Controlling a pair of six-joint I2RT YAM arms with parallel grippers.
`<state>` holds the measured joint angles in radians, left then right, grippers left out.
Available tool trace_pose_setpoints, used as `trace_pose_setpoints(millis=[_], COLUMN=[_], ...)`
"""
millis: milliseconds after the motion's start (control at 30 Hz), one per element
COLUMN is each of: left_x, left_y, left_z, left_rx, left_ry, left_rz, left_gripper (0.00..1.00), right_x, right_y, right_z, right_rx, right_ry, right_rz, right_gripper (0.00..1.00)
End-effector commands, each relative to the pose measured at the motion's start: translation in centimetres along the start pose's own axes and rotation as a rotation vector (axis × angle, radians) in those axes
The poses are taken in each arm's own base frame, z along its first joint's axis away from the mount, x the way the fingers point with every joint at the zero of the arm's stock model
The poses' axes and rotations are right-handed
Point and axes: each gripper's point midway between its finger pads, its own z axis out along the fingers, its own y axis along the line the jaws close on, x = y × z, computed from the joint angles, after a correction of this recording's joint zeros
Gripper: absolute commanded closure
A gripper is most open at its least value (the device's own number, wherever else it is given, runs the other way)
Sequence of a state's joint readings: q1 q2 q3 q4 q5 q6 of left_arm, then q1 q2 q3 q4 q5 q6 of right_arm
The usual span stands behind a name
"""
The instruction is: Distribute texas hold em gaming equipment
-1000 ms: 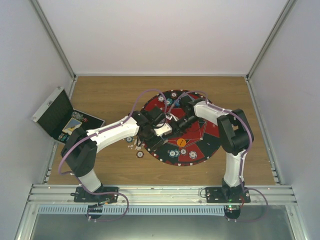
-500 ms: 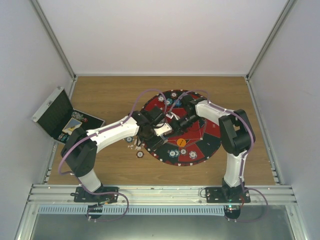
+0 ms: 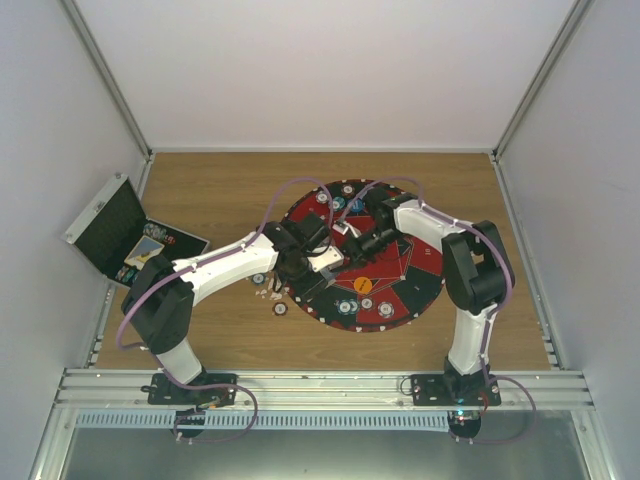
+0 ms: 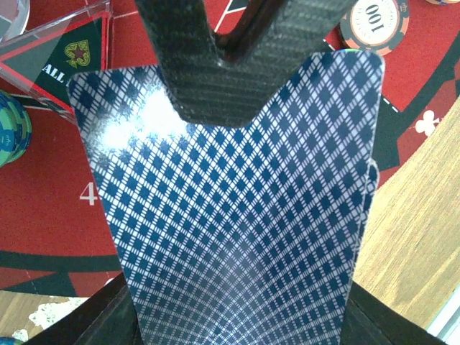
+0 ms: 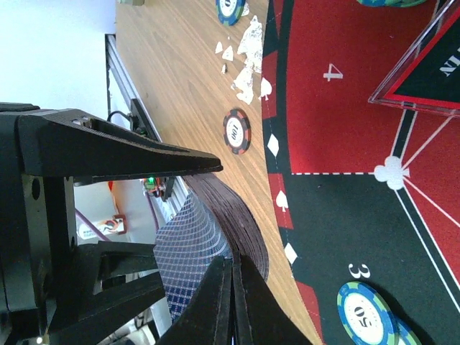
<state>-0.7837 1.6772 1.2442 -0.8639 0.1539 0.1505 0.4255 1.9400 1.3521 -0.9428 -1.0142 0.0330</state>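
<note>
One black case [image 3: 105,225] stands open at the far left. Next along, the left gripper [image 3: 330,258] is clamped on a bowed deck of cards [image 4: 237,215], patterned backs up, held above the left part of the round mat [image 3: 405,290]. From the right, the right gripper [image 5: 231,273] is squeezed fully closed, its tips lying on the top card's far end; whether it has actually pinched a card, I can't tell. A teal chip [image 5: 366,313] lies on the mat, apart from both.
</note>
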Motion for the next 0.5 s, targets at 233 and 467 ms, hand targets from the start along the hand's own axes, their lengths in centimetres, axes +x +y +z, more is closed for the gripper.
trace_pose_setpoints(millis=[233,467], left_x=[-0.6,-0.7], left_y=[0.1,0.4], left_z=[-1.1,-1.2], left_rx=[-0.026,-0.04], left_ry=[-0.044,-0.042], left_rz=[0.017,0.02], left_gripper=[0.45,0.45], right_x=[0.2,0.4], right_y=[-0.3,-0.9], right_z=[-3.1,-6.7], right_rx=[0.05,0.019], right_ry=[-0.08,-0.227], right_rz=[0.005,0.064], right_gripper=[0.99,0.99])
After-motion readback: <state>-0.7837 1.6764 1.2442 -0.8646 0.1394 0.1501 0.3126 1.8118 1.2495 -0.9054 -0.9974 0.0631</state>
